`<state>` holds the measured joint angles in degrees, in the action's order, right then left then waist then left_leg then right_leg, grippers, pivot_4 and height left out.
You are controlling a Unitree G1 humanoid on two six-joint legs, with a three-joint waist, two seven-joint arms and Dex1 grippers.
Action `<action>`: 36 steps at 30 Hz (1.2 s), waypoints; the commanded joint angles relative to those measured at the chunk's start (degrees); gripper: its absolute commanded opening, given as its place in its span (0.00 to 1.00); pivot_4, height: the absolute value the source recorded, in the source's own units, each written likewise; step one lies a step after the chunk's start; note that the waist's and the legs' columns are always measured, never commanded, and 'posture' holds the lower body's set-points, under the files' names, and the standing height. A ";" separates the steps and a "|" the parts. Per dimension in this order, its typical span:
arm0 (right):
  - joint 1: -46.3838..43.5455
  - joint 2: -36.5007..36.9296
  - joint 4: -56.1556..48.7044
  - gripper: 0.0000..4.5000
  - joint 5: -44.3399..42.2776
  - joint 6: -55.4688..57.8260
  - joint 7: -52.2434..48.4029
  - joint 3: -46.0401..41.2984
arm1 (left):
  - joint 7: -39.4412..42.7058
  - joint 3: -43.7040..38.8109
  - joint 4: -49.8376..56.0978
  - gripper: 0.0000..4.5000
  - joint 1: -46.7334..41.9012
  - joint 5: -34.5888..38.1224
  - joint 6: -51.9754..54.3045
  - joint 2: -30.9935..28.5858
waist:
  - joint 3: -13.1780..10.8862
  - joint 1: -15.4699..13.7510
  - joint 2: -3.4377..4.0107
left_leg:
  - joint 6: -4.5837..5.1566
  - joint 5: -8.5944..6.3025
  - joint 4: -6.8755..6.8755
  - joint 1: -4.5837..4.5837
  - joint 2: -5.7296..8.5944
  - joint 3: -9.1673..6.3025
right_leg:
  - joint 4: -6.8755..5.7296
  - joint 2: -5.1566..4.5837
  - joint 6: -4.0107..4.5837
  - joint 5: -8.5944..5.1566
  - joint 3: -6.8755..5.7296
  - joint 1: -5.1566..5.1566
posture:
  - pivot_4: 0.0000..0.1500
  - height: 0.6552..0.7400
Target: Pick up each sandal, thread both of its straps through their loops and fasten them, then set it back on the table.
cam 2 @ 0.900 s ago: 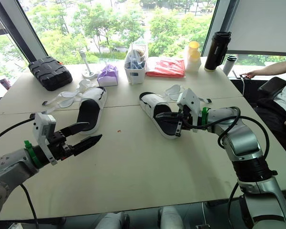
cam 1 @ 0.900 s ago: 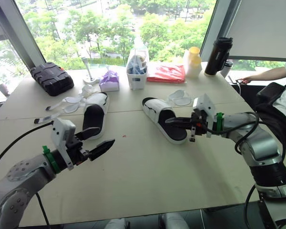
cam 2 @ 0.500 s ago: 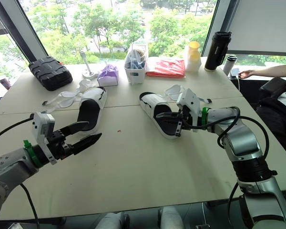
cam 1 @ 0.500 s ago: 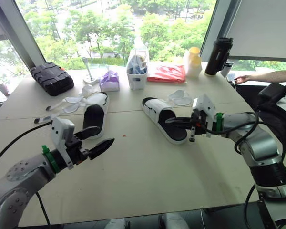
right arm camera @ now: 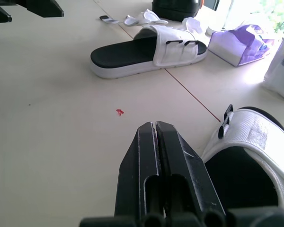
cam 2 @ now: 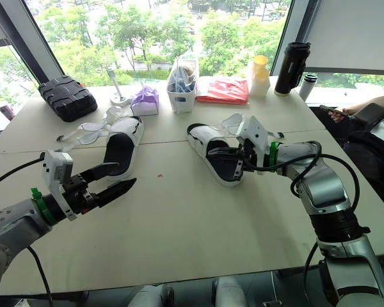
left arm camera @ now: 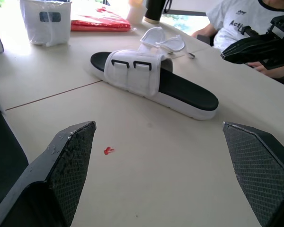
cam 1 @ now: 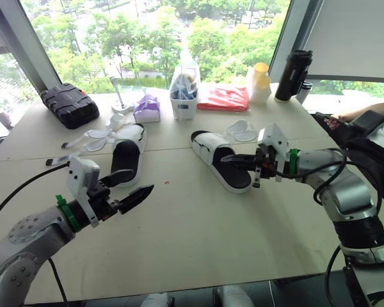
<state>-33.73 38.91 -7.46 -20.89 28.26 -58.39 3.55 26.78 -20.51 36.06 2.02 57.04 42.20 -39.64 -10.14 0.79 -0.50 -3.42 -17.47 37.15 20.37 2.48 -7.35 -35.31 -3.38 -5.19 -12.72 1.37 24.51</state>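
The right hand (cam 1: pixel 228 160) has its fingers pressed together, empty, just over the heel of the right sandal (cam 1: pixel 205 144). That sandal's toe points away from the hand and to the left. The left hand (cam 1: pixel 143 180) is wide apart over the surface (cam 1: pixel 198 224). The left sandal (cam 1: pixel 129 137) lies just past it, toe pointing away.

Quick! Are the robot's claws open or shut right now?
Left gripper: open, holding nothing.
Right gripper: shut, holding nothing.
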 commanded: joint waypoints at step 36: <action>-31.27 -13.17 68.17 0.99 60.86 -59.11 48.90 27.68 | -1.09 1.05 1.87 1.00 -2.00 -2.16 -0.41 -0.19 | -0.01 0.47 0.01 | -0.24 0.13 -0.03 0.01 0.04 0.12 | -0.02 0.00 0.09 0.05 0.09 0.10 | 1.00 1.00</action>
<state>-62.20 26.84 58.33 38.02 -30.18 -13.36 30.43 25.87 -18.83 36.16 0.11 55.00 42.08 -39.33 -10.15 1.26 -0.49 -3.66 -17.34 37.12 20.38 2.52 -7.24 -35.33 -3.38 -5.10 -12.67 1.47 24.60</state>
